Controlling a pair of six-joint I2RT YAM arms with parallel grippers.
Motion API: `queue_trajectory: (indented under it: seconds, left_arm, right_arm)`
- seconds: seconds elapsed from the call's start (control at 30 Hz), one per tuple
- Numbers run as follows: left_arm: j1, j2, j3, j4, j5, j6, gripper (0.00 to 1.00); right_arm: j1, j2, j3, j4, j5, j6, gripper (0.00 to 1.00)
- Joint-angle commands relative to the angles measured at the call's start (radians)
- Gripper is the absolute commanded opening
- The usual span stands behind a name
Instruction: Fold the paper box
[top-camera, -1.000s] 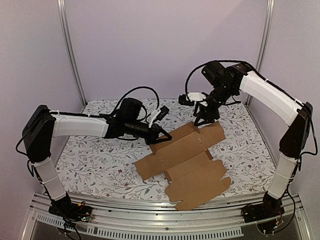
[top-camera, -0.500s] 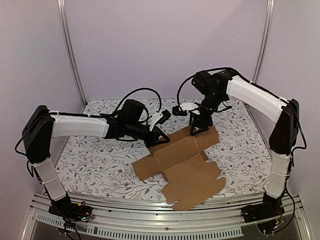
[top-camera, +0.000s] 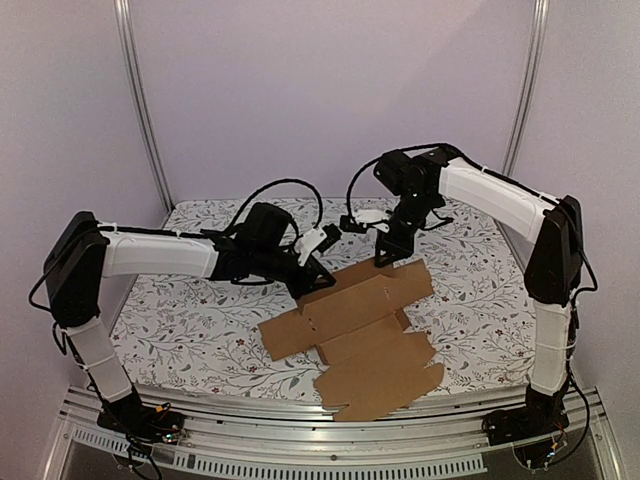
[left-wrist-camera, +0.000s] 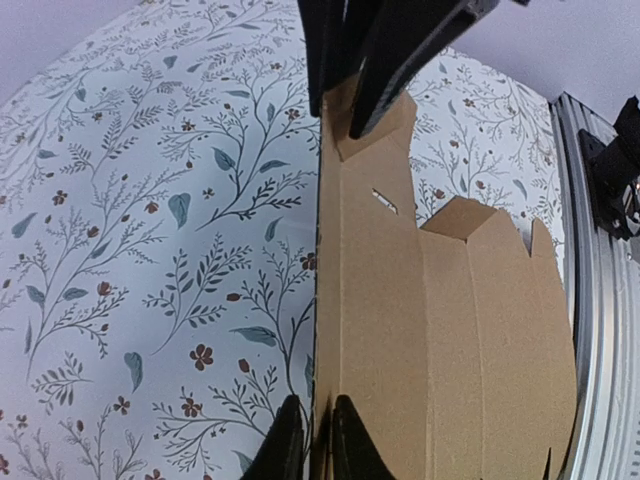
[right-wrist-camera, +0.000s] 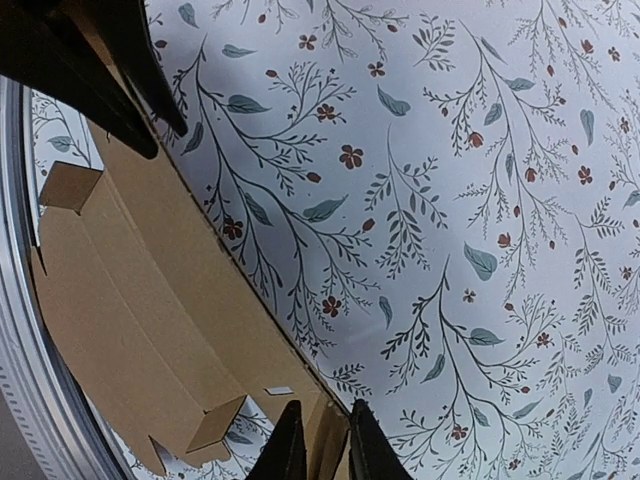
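On the left, the left gripper (top-camera: 318, 268) reaches in high over the flowered table (top-camera: 180, 300), fingers close at the far long edge of the box (top-camera: 365, 325). It looks like a pinch on that edge. The box lies mid-table as a mostly flat brown sheet, its near flaps spread toward the arm bases. On the right, the right gripper (top-camera: 388, 255) nips the other end of the same edge. My read: this is the first wall fold. Next, the left gripper must let go and take a fresh hold while the right keeps to the edge.
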Motion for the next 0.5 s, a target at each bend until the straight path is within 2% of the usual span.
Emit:
queue_trajectory:
  seconds: [0.0,0.1,0.2,0.33,0.47]
  left_arm:
    - [-0.014,-0.061,-0.037,0.075,-0.121,-0.016,0.19]
    - [-0.013,-0.121,-0.117,0.163,-0.207,-0.060,0.32]
    - [-0.011,-0.197,-0.223,0.232,-0.310,-0.165,0.41]
    - [-0.011,-0.317,-0.429,0.323,-0.426,-0.360,0.51]
    - [-0.013,-0.433,-0.629,0.474,-0.462,-0.544,0.71]
  right_arm:
    - [0.005,0.021,-0.001,0.026,0.049,0.073,0.10]
    - [0.004,0.020,-0.028,0.046,0.068,0.087,0.05]
    - [-0.004,0.023,-0.051,0.063,0.076,0.105,0.03]
    - [-0.036,0.021,-0.060,0.066,0.064,0.132,0.02]
    - [-0.082,0.008,-0.066,0.070,0.031,0.169,0.02]
